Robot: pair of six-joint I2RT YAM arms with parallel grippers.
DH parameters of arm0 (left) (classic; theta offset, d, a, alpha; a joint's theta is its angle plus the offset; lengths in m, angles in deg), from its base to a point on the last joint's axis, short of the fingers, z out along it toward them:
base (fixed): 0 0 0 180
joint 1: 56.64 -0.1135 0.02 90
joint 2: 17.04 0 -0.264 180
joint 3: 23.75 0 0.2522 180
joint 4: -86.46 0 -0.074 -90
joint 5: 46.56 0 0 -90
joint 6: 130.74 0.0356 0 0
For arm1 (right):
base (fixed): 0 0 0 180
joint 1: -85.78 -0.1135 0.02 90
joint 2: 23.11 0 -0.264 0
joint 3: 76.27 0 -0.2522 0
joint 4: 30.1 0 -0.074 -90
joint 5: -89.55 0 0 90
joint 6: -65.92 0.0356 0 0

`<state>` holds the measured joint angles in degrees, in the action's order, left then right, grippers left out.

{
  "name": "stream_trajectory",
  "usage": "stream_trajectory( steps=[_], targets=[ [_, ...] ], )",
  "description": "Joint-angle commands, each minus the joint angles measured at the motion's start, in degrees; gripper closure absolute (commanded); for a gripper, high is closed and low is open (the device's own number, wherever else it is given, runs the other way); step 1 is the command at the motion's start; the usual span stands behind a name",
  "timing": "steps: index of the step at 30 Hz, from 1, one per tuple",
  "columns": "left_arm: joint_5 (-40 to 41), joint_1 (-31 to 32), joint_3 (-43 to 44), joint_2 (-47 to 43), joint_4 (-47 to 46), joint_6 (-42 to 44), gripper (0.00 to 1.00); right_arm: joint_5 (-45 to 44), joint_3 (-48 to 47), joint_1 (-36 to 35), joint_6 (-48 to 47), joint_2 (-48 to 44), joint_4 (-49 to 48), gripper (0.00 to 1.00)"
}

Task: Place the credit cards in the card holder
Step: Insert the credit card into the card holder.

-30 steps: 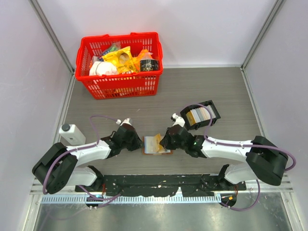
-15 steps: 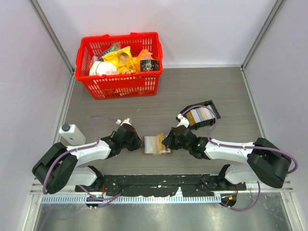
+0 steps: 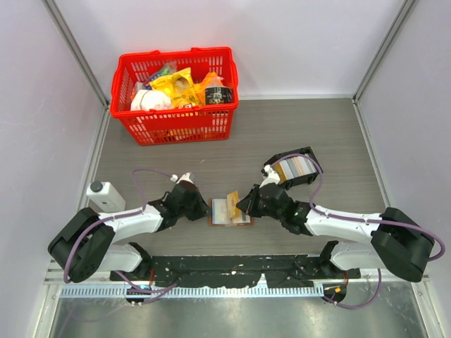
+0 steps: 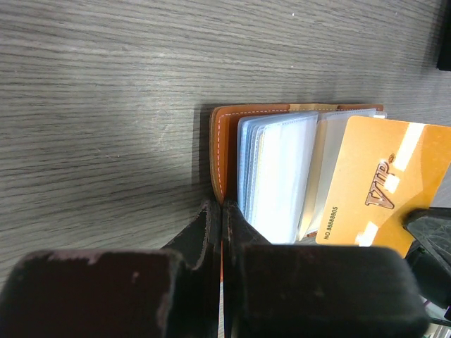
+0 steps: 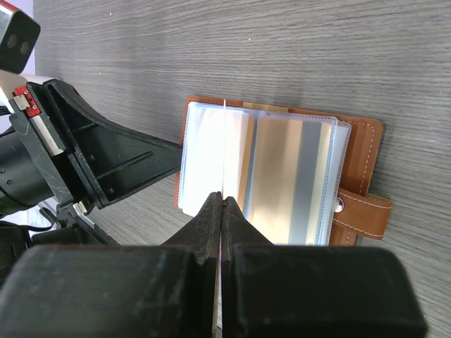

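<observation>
The card holder [image 3: 230, 214], a brown leather wallet, lies open on the table between the arms, its clear sleeves [image 4: 278, 176] facing up. My left gripper [image 3: 202, 209] is shut on its left cover edge [image 4: 220, 151]. My right gripper [image 3: 244, 204] is shut on a yellow-orange credit card [image 3: 232, 199] marked VIP [image 4: 380, 183] and holds it tilted above the open sleeves. In the right wrist view the card shows edge-on as a thin line [image 5: 223, 141] over the wallet [image 5: 363, 155]. More cards [image 3: 293, 168] stand in a black tray.
The black open-top tray [image 3: 311, 156] sits just behind the right arm. A red basket [image 3: 176, 120] of groceries stands at the back left. A small white device [image 3: 106, 196] lies at the left edge. The left gripper's body [image 5: 106, 169] is close beside the wallet.
My right gripper has lifted the yellow-orange card a little and tilted it more upright over the open wallet; its forearm has swung right. The left gripper has not moved.
</observation>
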<state>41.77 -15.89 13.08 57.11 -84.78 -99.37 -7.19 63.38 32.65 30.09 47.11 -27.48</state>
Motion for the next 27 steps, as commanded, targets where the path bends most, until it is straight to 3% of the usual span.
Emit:
stream_trajectory(
  steps=[1,27],
  targets=[
    [2.02,0.12,-1.89,2.58,7.46,1.06,1.0,-0.82,-1.19,0.21,0.49,0.18,-0.99,0.99],
    [2.2,0.12,-2.07,3.37,7.81,0.89,1.0,4.46,4.97,1.88,3.75,4.23,-13.03,0.99]
  ],
)
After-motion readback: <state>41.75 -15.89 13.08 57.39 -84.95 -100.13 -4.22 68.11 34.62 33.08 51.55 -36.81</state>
